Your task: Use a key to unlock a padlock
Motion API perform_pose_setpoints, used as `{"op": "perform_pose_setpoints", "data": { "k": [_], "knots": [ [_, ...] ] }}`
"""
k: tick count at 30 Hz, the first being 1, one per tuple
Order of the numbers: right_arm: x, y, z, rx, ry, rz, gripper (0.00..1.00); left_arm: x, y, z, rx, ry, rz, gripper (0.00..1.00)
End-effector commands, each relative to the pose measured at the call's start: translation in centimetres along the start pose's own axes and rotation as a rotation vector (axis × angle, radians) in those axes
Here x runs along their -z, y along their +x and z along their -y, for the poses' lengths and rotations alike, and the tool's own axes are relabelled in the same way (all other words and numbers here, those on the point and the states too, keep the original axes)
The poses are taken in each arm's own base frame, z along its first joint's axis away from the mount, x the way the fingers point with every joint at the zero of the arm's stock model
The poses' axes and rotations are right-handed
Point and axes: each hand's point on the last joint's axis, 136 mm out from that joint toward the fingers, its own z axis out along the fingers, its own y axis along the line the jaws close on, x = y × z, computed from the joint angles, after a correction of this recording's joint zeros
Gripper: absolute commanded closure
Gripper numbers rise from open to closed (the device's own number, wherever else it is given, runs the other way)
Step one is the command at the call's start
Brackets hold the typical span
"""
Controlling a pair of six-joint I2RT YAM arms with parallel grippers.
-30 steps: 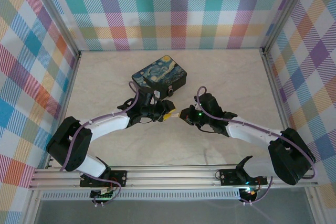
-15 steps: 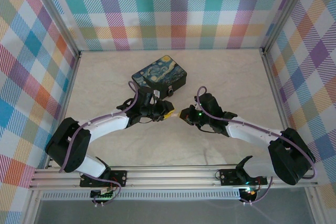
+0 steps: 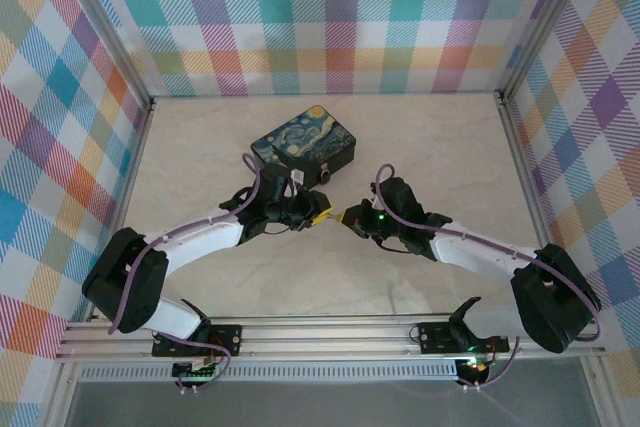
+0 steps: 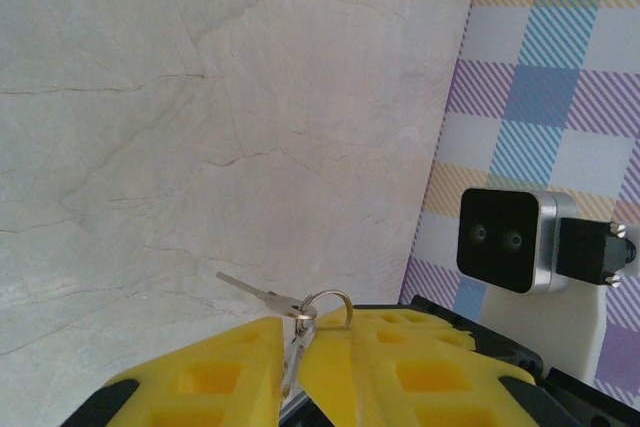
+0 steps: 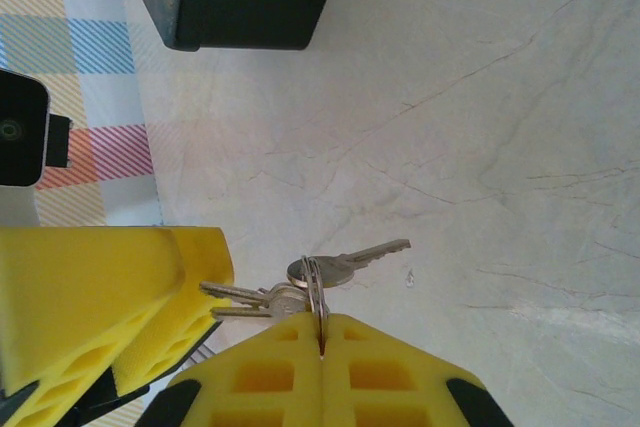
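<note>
The key (image 4: 291, 365) is between the jaws of the left gripper (image 4: 292, 332), whose yellow fingers are part open around it. The key ring (image 5: 316, 282) carrying it is being clamped edge-on in the right gripper (image 5: 321, 332), whose fingers are being pressed fully together. The bunch is being held over the surface (image 3: 430, 147), between the two grippers and near the black box (image 3: 305, 143). A spare key (image 5: 350, 260) is being left sticking out sideways from the ring.

no legible text, no labels, brands, numbers or signs
</note>
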Motion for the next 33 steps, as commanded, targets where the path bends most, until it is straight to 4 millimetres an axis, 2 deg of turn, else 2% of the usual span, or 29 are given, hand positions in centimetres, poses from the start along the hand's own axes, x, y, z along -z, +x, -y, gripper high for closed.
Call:
{"op": "perform_pose_setpoints", "data": {
  "k": [1,5,8,17,20,27,29,33],
  "knots": [
    [0.7,-1.1,-2.3,0.002,-0.075,0.041,1.0,0.5,0.7,0.6,-0.031,0.011,-0.017,0.76],
    [0.8,-1.2,-2.6,0.002,-0.083,0.047,1.0,0.4,0.8,0.3,-0.03,0.002,-0.019,0.76],
    [0.8,-1.2,-2.6,0.007,-0.077,0.045,1.0,0.4,0.7,0.4,-0.03,0.005,-0.016,0.84],
    [1.0,-1.0,-2.3,0.018,-0.067,0.043,1.0,0.4,0.6,0.1,-0.042,-0.01,-0.013,0.86],
    [1.2,-1.0,-2.0,0.021,-0.054,0.049,1.0,0.4,0.6,0.0,-0.051,-0.017,-0.013,0.91],
    [1.1,-0.9,-1.5,0.034,-0.037,0.048,1.0,0.6,0.5,-0.2,-0.062,-0.023,-0.013,0.92],
    [1.1,-0.9,-1.7,0.033,-0.046,0.048,1.0,0.7,0.5,-0.2,-0.067,-0.031,-0.009,0.89],
    [1.3,-1.0,-2.5,0.025,-0.083,0.052,1.0,0.8,0.3,-0.7,-0.047,-0.038,-0.004,0.7]
  ]
}}
